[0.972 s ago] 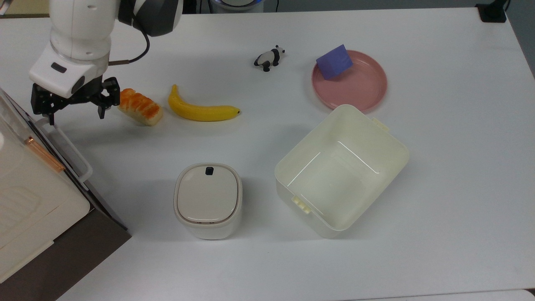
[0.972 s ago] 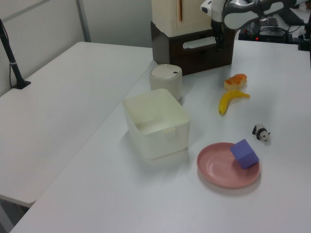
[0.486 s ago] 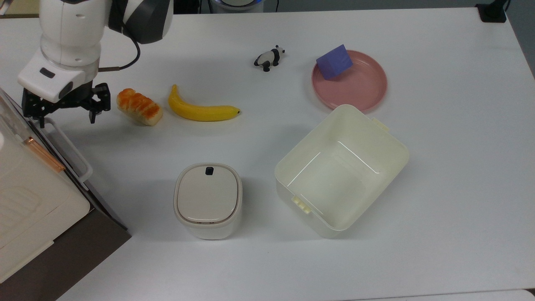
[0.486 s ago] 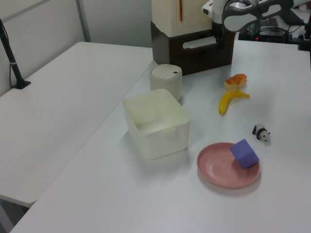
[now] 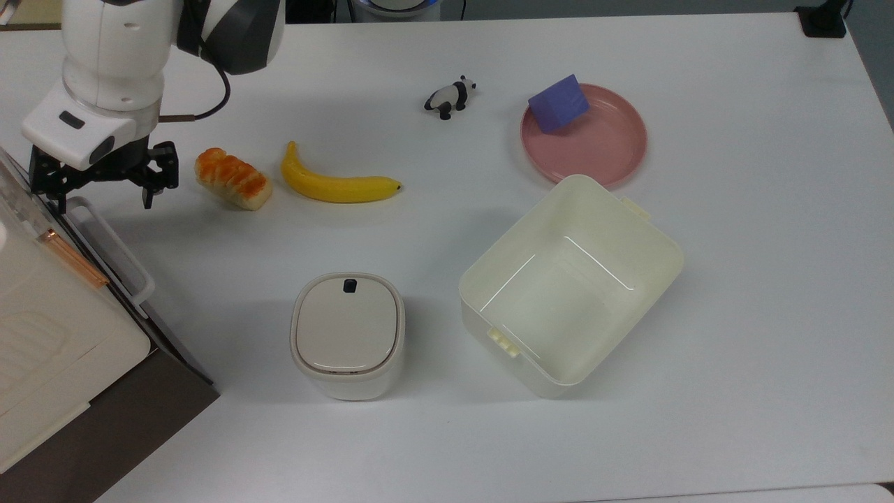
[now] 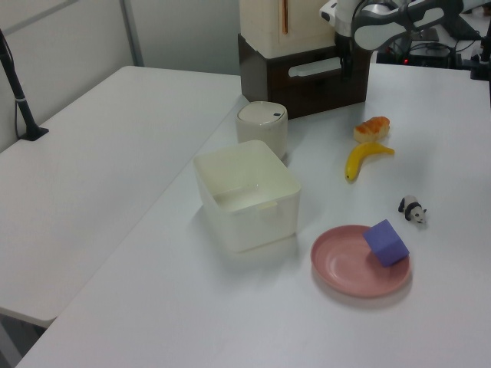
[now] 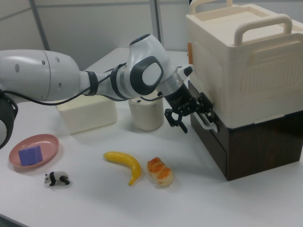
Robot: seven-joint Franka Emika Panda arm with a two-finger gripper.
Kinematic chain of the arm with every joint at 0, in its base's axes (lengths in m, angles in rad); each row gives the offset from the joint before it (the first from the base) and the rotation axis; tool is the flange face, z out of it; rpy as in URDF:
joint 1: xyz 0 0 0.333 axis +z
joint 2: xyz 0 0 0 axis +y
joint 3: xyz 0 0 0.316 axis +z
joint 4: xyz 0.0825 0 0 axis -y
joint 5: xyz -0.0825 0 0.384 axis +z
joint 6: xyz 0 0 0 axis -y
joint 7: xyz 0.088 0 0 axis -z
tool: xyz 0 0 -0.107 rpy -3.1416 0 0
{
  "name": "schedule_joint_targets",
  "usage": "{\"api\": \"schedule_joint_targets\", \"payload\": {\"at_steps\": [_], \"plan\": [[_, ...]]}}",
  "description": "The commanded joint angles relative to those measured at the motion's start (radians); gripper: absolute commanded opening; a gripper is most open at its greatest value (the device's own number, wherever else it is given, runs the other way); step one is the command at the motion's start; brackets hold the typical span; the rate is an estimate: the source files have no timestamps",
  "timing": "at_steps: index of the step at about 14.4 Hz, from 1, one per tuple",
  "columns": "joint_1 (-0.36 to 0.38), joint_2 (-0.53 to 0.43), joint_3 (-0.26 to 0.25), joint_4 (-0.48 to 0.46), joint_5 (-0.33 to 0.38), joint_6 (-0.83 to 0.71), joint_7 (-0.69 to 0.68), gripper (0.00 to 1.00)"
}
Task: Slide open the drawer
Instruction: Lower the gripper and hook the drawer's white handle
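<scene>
Drawer [image 7: 208, 135], dark brown wood with white loop handle [image 5: 112, 248], sits closed under the cream box; the black two-finger gripper [image 5: 98, 183], fingers spread, straddles the handle's end. Next: pinch, then pull outward.

Banana [image 5: 339, 184] beside bread [image 5: 232, 178]; purple cube [image 5: 559, 103] on pink plate [image 5: 607, 150]; panda toy [image 5: 450, 96] nr top.

Top view straight down, left and right views oblique from opposite ends, all sharing the white table [image 5: 733, 349].
</scene>
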Motion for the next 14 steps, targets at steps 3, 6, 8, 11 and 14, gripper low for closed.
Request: {"api": "schedule_joint_targets", "payload": {"at_steps": [3, 6, 8, 11, 14], "plan": [[0.001, 0.047, 0.006, 0.006, -0.081, 0.040, 0.027, 1.00], [0.010, 0.059, 0.015, 0.006, -0.095, 0.041, 0.028, 1.00], [0.018, 0.064, 0.029, 0.008, -0.093, 0.041, 0.031, 1.00], [0.023, 0.065, 0.053, 0.006, -0.096, 0.043, 0.112, 1.00], [0.024, 0.067, 0.060, 0.006, -0.105, 0.043, 0.126, 1.00]]}}
